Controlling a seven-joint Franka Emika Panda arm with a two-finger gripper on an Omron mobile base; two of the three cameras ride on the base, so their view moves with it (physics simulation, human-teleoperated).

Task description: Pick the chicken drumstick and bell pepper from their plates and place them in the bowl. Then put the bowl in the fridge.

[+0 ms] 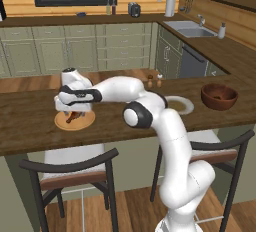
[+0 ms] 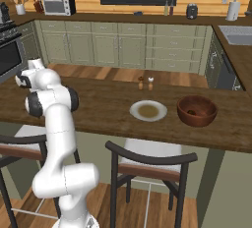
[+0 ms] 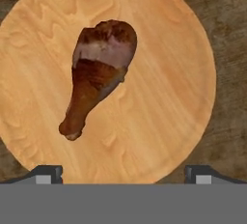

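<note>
Your gripper (image 3: 123, 172) hangs over the tan wooden plate (image 1: 85, 122), jaws spread fully wide and gripping nothing. The chicken drumstick (image 3: 99, 76) lies on that plate below them; the bowl (image 1: 219, 96) sits well apart on the counter (image 1: 30, 121)

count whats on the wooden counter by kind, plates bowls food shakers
plates: 2, tan wooden plate and pale plate
bowls: 1, bowl
food: 2, drumstick on the wooden plate and bell pepper in the bowl
shakers: 2, shakers
total: 7
</note>
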